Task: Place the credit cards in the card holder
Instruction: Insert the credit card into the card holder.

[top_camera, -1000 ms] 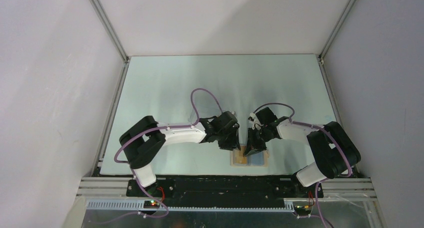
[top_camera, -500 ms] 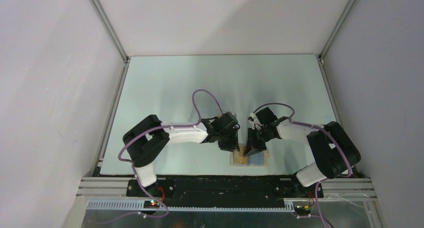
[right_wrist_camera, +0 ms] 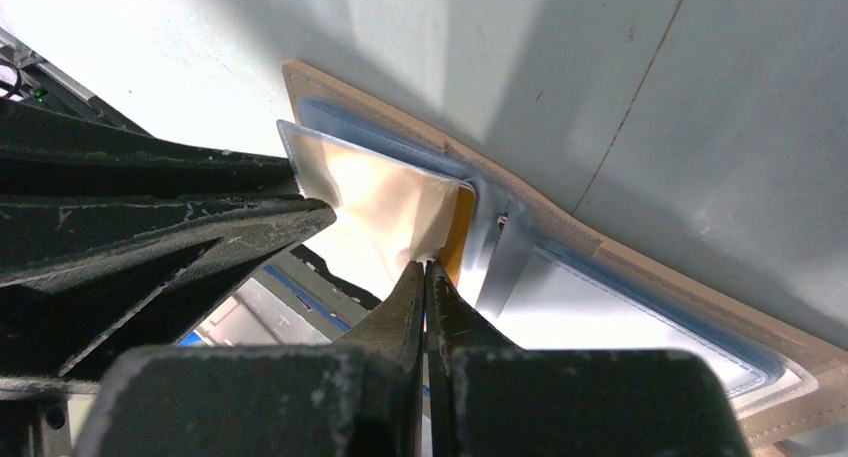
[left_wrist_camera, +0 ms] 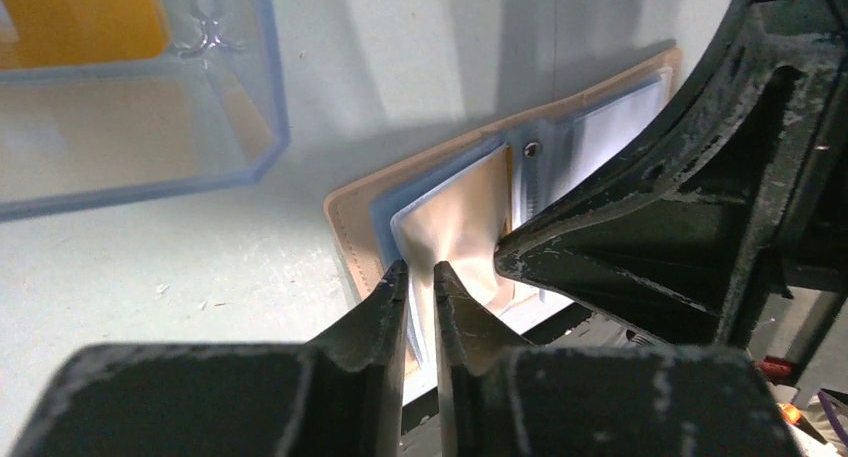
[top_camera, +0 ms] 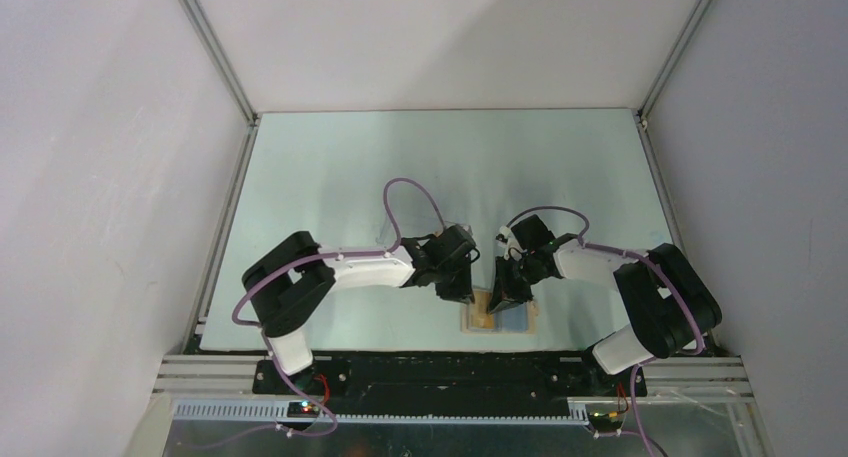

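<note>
The card holder (top_camera: 520, 319) lies open near the table's front edge, tan with blue lining and clear sleeves. In the left wrist view my left gripper (left_wrist_camera: 420, 269) is shut on a raised clear sleeve of the card holder (left_wrist_camera: 350, 227). In the right wrist view my right gripper (right_wrist_camera: 427, 265) is shut at that sleeve's mouth on the edge of an orange credit card (right_wrist_camera: 460, 239), over the card holder (right_wrist_camera: 700, 302). From above, the left gripper (top_camera: 462, 295) and right gripper (top_camera: 507, 299) almost touch over it. Another orange card (left_wrist_camera: 80, 17) lies in a clear box.
The clear plastic box (left_wrist_camera: 150, 127) stands just beyond the card holder on its left. The right gripper's fingers (left_wrist_camera: 640, 207) fill the right of the left wrist view. The black base rail (top_camera: 450, 372) runs just in front of the card holder.
The left arm's elbow has shifted slightly to the right. The left gripper has closed and the right gripper stays shut at the card holder in the same place.
</note>
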You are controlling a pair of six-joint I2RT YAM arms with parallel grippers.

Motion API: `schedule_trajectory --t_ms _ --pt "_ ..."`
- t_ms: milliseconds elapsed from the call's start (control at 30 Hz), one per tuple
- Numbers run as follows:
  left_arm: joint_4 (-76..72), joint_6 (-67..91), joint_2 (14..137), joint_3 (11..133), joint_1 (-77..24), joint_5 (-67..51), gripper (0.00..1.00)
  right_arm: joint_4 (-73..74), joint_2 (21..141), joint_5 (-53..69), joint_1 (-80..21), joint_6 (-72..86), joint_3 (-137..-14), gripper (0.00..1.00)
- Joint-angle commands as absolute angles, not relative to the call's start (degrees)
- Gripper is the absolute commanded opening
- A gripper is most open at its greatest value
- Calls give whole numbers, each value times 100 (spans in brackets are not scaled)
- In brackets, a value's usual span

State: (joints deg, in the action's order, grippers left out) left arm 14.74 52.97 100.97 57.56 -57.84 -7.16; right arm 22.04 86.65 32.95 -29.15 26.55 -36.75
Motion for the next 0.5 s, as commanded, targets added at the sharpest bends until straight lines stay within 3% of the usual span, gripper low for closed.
schedule_trajectory --t_ms 0,467 --pt "1289 5284 9732 6039 -5889 -731 17 2117 8538 3207 -2975 2713 -3584 0" --pt "1284 5287 9824 6251 -5963 -910 19 2637 7015 3553 -2209 2746 -3767 11"
